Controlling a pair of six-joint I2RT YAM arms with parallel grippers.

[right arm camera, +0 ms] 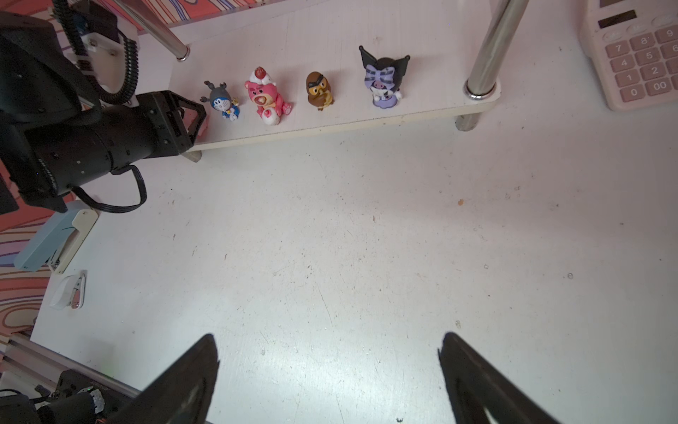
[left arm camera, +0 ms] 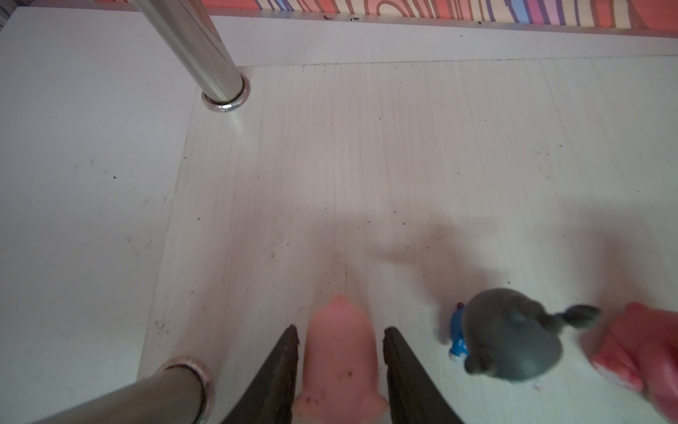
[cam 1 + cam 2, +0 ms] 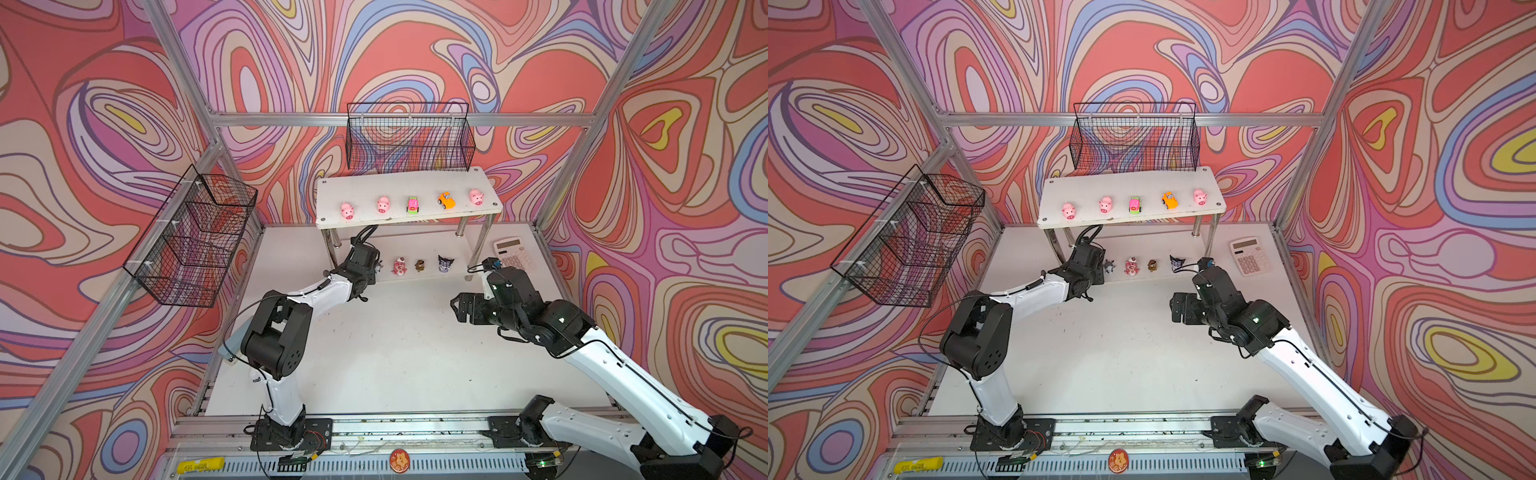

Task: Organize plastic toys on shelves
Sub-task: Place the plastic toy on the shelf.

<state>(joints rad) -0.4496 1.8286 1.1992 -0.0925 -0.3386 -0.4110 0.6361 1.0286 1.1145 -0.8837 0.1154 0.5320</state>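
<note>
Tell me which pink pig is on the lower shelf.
The pig at the left gripper, between its jaws, beside the grey figurine; the other three pigs stand on the top shelf.

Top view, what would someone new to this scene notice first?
Probably the loud swirled wall, then the tidy row on the top shelf: three pigs and two cars. On the lower shelf, four figurines stand in line, and at its end the left gripper straddles a fourth pig.
</note>
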